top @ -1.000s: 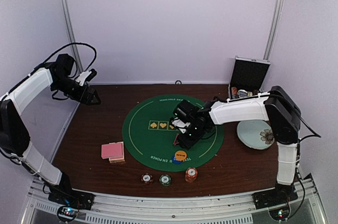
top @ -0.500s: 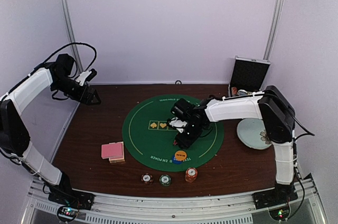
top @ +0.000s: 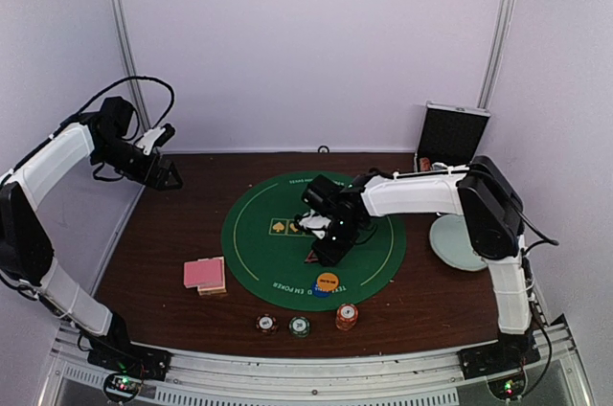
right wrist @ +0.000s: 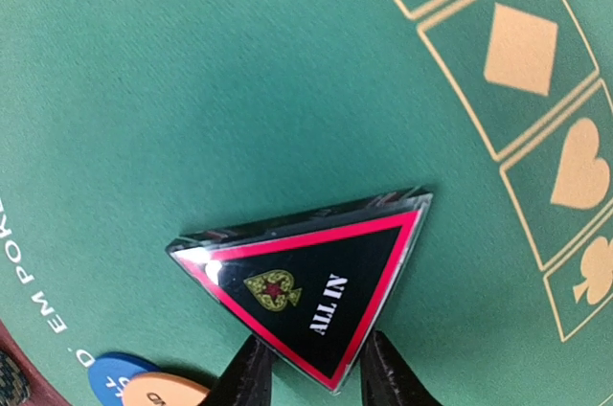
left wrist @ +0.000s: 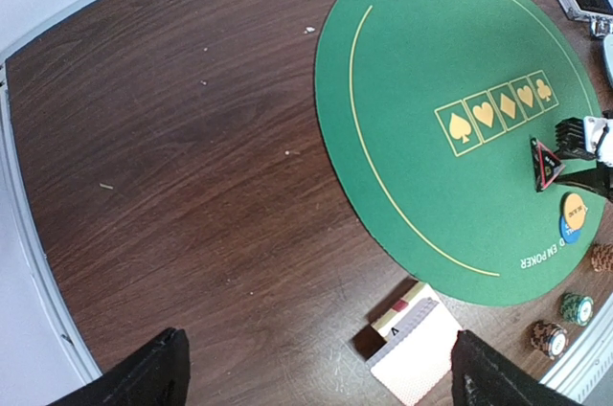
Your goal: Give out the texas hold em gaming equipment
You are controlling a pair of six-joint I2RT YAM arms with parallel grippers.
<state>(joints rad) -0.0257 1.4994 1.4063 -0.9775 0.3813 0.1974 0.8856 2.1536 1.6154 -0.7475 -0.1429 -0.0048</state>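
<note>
Reaching across the green mat [top: 254,234], the right claw [top: 323,248] is clenched on a black, red-edged triangular "ALL IN" plaque [right wrist: 306,281], pinching one corner between its fingers [right wrist: 251,372]. The plaque rests on the mat's middle, just beside the row of gold suit boxes [left wrist: 498,111]. The blue-and-orange disc [top: 328,283] lies near it, toward the mat's near rim.

Three chip stacks [top: 300,327] sit on the counter [top: 163,243] beyond that rim, and the cards [top: 204,275] lie left of the mat. A plate [top: 448,241] and an open case [top: 450,138] stand to the right, well apart.

Since a second ago the right arm has swung left and farther from its base, carrying the plaque nearer the suit row and covering more of the plate.

The gripped corner points back at the claw; the opposite edge leads, running across the fingers.

The left claw [top: 163,176] hangs released over the far-left corner.
</note>
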